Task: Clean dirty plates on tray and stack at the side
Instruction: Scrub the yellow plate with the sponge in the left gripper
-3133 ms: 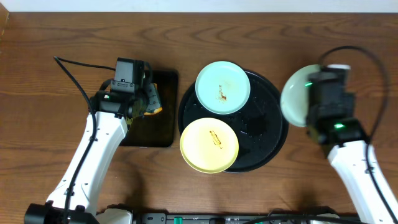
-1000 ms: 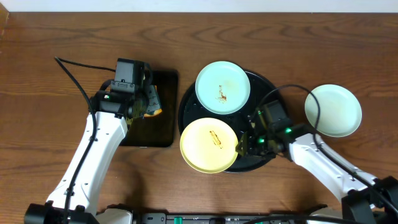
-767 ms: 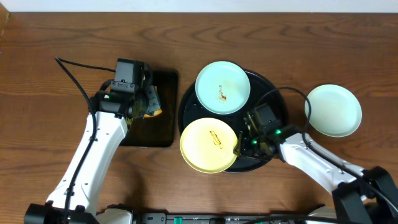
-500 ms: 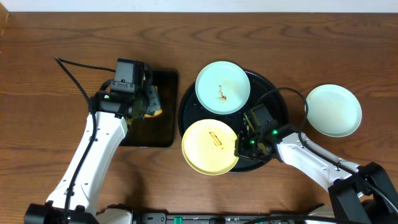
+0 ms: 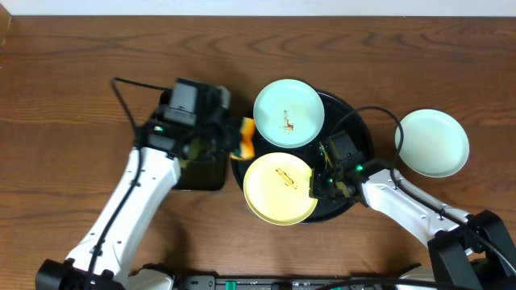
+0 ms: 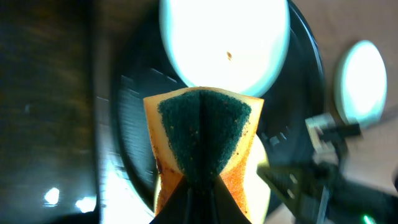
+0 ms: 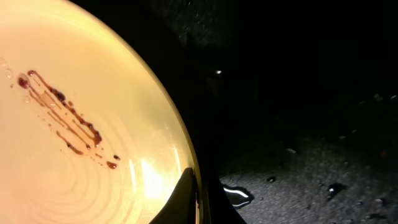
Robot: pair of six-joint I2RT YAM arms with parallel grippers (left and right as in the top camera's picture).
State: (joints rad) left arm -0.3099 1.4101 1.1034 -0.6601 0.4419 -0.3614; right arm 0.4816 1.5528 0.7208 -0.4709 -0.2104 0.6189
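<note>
The round black tray [image 5: 355, 127] holds a mint-white plate [image 5: 289, 113] with a brown smear at its back and a pale yellow plate [image 5: 280, 188] with a smear at its front. My right gripper [image 5: 318, 182] is shut on the yellow plate's right rim [image 7: 186, 149], one finger above it and one below. A second mint-white plate [image 5: 431, 142] lies on the bare wood at the right, with no smear showing. My left gripper [image 5: 239, 138] is shut on an orange sponge with a green pad [image 6: 202, 140], held over the tray's left edge.
A smaller rectangular black tray [image 5: 197, 169] lies left of the round one, partly under my left arm. Water drops lie on the round tray's floor [image 7: 323, 180]. Cables loop above both arms.
My left gripper has carried the sponge right, from the rectangular tray to the round tray's left edge. The yellow plate has shifted slightly right in my right gripper's hold.
</note>
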